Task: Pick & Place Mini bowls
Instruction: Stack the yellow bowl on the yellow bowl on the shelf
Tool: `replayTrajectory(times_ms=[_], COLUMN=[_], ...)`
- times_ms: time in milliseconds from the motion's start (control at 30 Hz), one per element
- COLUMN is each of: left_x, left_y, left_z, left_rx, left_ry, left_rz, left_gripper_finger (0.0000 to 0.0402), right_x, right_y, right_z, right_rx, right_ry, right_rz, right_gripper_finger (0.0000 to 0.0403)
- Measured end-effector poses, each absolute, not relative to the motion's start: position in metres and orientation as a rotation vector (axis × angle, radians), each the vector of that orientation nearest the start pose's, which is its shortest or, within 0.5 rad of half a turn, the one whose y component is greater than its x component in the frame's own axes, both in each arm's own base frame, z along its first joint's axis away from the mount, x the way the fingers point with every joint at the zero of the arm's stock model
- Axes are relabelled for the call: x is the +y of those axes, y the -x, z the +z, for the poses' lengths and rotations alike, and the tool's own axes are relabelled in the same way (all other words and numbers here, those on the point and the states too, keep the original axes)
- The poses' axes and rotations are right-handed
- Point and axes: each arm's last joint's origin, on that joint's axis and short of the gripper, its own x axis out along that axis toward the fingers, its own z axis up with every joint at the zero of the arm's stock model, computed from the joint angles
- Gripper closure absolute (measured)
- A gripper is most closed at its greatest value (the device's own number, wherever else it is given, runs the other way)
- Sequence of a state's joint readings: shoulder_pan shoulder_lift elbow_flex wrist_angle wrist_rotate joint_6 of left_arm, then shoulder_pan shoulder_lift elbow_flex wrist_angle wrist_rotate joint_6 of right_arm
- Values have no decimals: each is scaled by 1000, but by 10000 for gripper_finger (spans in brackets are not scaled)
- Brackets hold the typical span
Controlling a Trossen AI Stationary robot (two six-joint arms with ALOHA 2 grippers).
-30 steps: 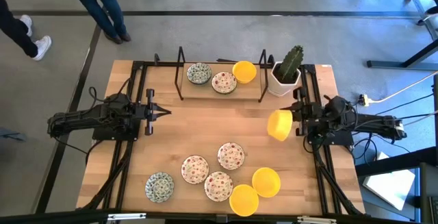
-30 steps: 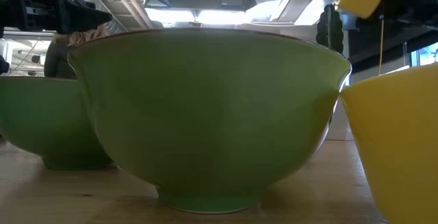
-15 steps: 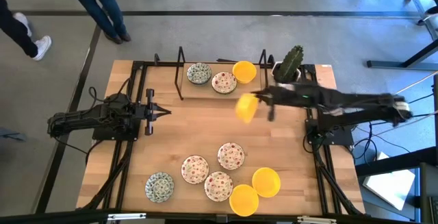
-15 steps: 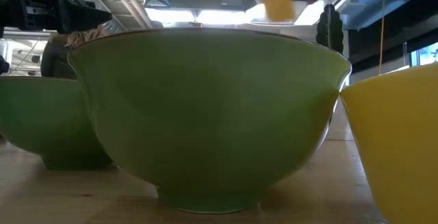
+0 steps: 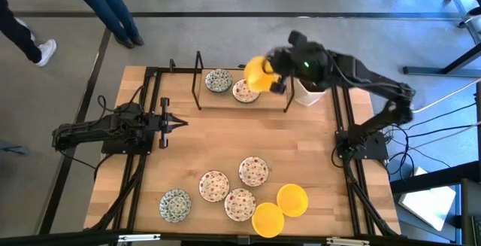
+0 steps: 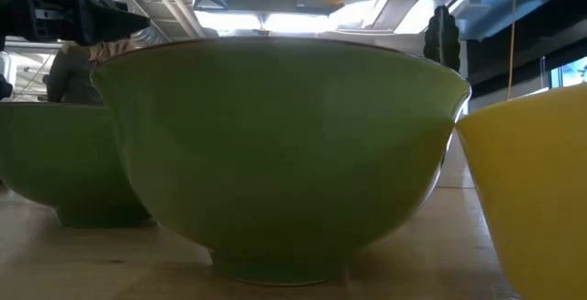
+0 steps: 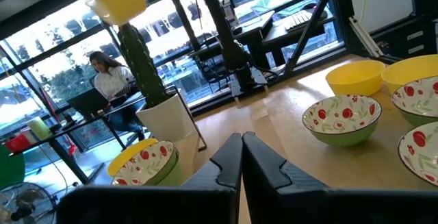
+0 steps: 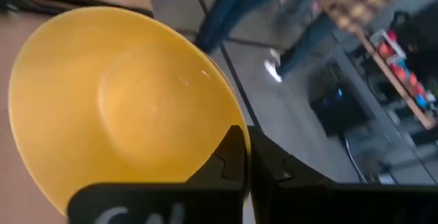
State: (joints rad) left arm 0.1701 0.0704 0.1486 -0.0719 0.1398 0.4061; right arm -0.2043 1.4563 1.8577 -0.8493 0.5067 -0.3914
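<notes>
The right pincer (image 5: 272,78) is clamped on a yellow mini bowl (image 5: 258,73), holding it tilted in the air at twelve o'clock over the tabletop (image 5: 218,141), above the rack (image 5: 242,99). The left pincer (image 5: 179,123) sits closed and empty at nine o'clock.

R gripper (image 5: 272,75) swung yellow bowl (image 5: 257,74) over to rack.

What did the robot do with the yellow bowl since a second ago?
The right gripper, jaws shut on a yellow mini bowl, swung it from beside its own base, across the table and up over the rack at the far edge, above the yellow bowl already there. It never let go. The left gripper, the cactus pot and the other bowls stayed put.
</notes>
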Motion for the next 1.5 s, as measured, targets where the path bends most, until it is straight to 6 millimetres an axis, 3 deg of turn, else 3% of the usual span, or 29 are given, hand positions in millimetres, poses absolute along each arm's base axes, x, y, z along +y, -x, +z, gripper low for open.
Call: replayTrajectory(times_ms=[167,300,633,933,1200,1500], left_x=[12,12,12,12,12,12], left_y=[-92,-92,-92,-92,-92,-92], left_z=[202,202,202,202,202,202], left_rx=[-1,0,0,-1,0,0], left_ry=[-407,-407,-425,-439,-442,-442], left_rz=[32,31,31,31,31,31], left_gripper_finger=[394,394,395,397,394,397], right_x=[-103,-131,-194,-251,-282,-293], right_y=[-276,-280,-312,-318,-317,-328], right_z=[489,483,429,381,351,321], right_rx=[718,876,1138,1287,1309,1372], right_ry=[400,366,306,206,77,28], right_rz=[-675,-713,-639,-627,-537,-486], right_gripper_finger=[401,401,401,401,401,400])
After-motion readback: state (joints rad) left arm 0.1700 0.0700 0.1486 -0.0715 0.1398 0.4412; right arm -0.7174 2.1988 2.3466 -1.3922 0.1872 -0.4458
